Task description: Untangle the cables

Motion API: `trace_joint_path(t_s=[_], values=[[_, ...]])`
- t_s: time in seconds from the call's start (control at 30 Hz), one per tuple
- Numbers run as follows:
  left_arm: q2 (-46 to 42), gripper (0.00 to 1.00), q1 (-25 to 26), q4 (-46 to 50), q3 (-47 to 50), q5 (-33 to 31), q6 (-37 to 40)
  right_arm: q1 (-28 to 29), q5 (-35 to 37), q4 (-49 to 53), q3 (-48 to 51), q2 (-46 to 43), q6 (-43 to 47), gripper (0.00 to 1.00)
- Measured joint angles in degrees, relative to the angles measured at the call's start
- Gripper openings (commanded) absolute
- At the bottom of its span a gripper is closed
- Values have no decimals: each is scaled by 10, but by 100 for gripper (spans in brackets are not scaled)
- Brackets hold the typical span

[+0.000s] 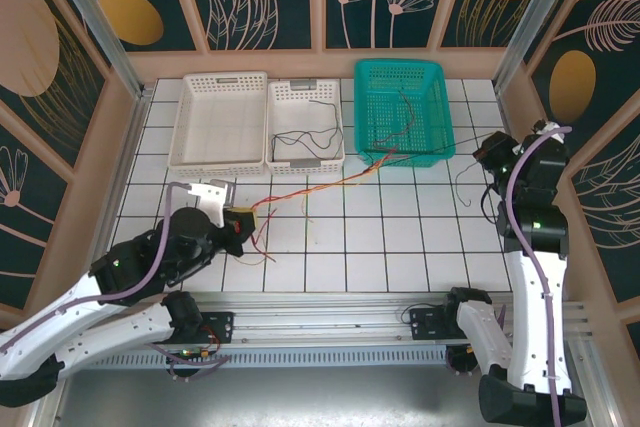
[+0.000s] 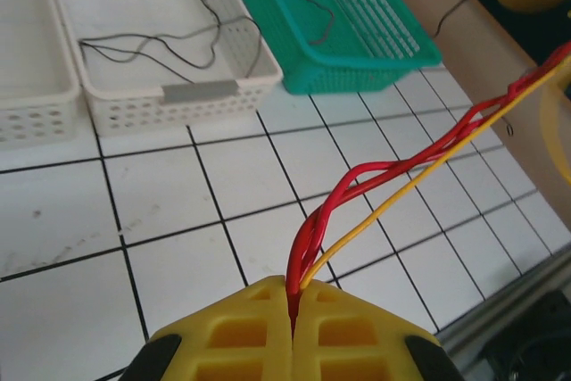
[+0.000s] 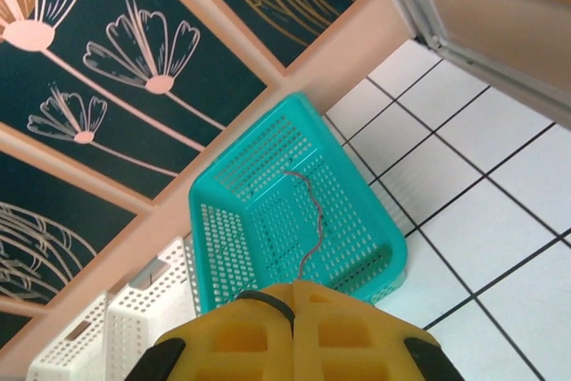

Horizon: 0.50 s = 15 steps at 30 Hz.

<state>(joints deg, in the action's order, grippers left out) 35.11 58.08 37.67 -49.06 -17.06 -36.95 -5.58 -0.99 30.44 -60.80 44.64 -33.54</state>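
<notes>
Between clamped fingers (image 2: 236,332) of the left gripper (image 2: 293,299) rise glossy red and yellow cables (image 2: 379,173), twisted. Beyond sit a perforated white basket (image 2: 134,111) and teal basket (image 2: 357,66); the right gripper (image 3: 293,296) is closed.

Overhead from behind; close wrist views toward shared teal basket (image 1: 398,64).

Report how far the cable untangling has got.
Done: a black wire lies in a white basket, another thin wire in the teal basket. In hand: the left claw is shut on red and yellow wires twisted together, stretched toward the right claw, also shut. Left: that twist, plus a loose black strand near the right claw.
</notes>
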Motion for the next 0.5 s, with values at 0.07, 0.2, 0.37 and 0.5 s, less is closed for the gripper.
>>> trace_joint_path(t_s=[0.07, 0.2, 0.37, 0.5], values=[[9, 0, 0, 5, -2, -6, -5, -1, -14, -5, 11, 0, 2, 0], [61, 0, 0, 9, 2, 5, -4, -6, -75, -29, 49, 2, 7, 0], [110, 0, 0, -19, 27, 49, -2, 3, -172, -52, 104, 12, 25, 26], [116, 0, 0, -56, 38, 87, -2, 65, -210, -63, 130, 19, 43, 46]])
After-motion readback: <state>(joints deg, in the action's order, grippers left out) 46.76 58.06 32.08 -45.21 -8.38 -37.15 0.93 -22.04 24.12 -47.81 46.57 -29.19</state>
